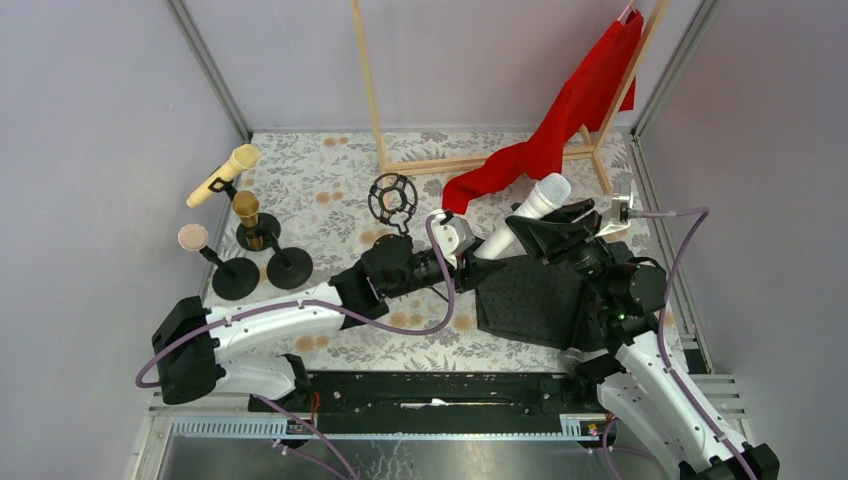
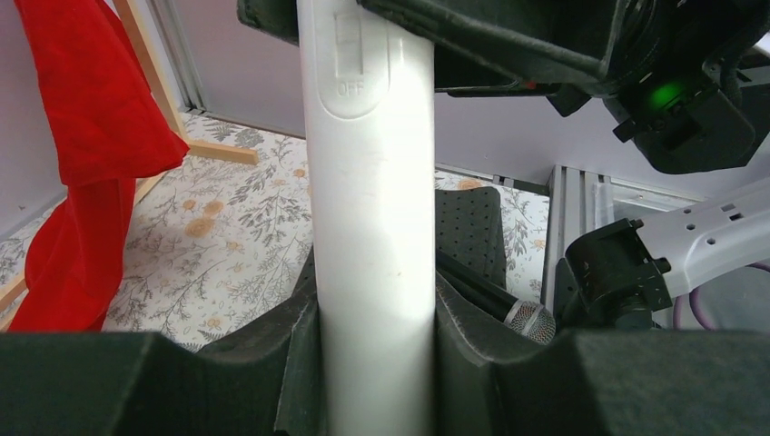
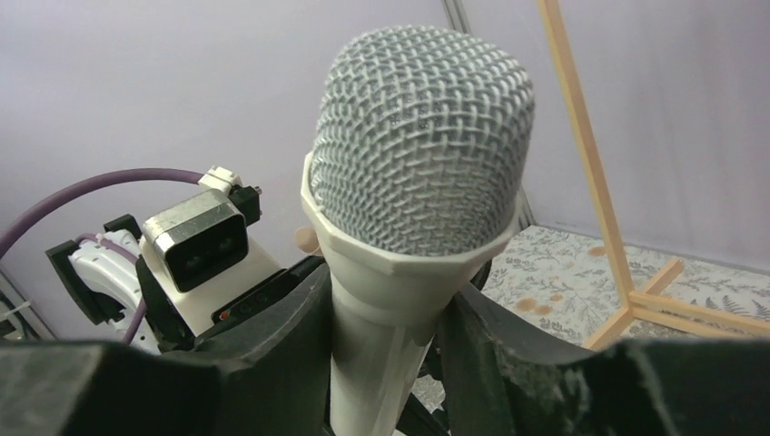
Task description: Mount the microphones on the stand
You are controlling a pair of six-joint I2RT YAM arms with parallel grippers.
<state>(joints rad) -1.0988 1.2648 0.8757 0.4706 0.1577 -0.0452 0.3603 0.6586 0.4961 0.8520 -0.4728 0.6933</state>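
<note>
A white microphone point(image 1: 540, 203) is held slanted above the table, head toward the back right. My left gripper point(image 1: 478, 248) is shut on its lower shaft point(image 2: 368, 227), just below the OFF switch. My right gripper point(image 1: 550, 228) is shut on the neck under the mesh head point(image 3: 422, 145), a finger on each side. At the far left, a pale yellow microphone point(image 1: 225, 175), a gold microphone point(image 1: 247, 213) and a pink microphone point(image 1: 193, 238) sit on black round-based stands. An empty black ring-mount stand point(image 1: 392, 198) is near the middle back.
A red cloth point(image 1: 560, 120) hangs from a wooden rack point(image 1: 480, 160) at the back. A black mat point(image 1: 530, 300) lies under the right arm, with a black microphone point(image 2: 529, 320) with a silver head lying on it. Grey walls enclose the floral table.
</note>
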